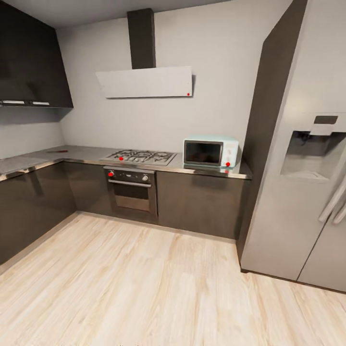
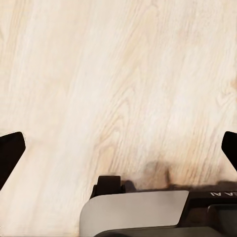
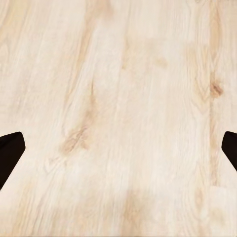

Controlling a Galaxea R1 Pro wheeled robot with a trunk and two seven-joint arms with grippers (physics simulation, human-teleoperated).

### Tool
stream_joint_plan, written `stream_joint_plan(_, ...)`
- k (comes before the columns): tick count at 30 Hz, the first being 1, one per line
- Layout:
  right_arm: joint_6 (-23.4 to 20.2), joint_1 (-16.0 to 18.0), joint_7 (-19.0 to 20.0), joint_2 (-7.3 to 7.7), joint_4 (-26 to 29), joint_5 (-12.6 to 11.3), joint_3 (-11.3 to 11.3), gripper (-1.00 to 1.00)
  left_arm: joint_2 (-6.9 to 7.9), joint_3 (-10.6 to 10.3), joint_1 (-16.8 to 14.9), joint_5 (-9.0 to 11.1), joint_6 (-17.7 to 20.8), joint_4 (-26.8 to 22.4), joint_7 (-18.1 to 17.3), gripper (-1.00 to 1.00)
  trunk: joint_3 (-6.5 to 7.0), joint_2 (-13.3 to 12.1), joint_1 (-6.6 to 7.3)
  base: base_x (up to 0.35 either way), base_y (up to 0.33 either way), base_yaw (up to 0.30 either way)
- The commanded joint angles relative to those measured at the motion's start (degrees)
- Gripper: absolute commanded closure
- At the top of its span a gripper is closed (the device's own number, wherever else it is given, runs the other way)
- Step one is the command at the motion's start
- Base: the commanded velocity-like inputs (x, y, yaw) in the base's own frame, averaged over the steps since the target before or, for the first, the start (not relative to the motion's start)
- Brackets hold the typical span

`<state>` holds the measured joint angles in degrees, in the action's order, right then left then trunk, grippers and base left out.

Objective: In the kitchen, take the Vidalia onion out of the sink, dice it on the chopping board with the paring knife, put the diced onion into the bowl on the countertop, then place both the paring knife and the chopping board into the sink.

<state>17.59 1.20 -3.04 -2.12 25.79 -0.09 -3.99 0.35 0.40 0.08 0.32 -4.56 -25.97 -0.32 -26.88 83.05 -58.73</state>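
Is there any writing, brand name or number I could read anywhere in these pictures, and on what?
Pale upside-down letters on the dark robot part in the left wrist view: cut off and blurred, unreadable.
Pale blue microwave, built-in steel oven, grey steel fridge: no readable text.

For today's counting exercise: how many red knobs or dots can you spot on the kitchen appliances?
4: one on the pale extractor hood, one on the steel gas hob, one on the built-in oven, one on the mint microwave. Others may be too small to see.
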Motion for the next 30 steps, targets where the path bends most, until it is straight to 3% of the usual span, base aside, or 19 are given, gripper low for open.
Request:
stream_joint_plan(1, 0.19, 0.03, 0.05, -0.06, -0.05, 0.0, -0.23, -1.0, 0.0, 0.04, 0.01, 0.03, -0.1, -0.05, -0.03, -1.0, -0.05, 0.03, 0.0, 0.0, 0.0, 0.286)
stream_joint_plan(30, 0.17, 0.02, 0.05, -0.07, -0.12, 0.0, -0.23, -1.0, 0.01, 0.12, 0.01, 0.03, -0.1, -0.14, -0.03, -1.0, -0.05, 0.03, 0.0, 0.0, 0.0, 0.285)
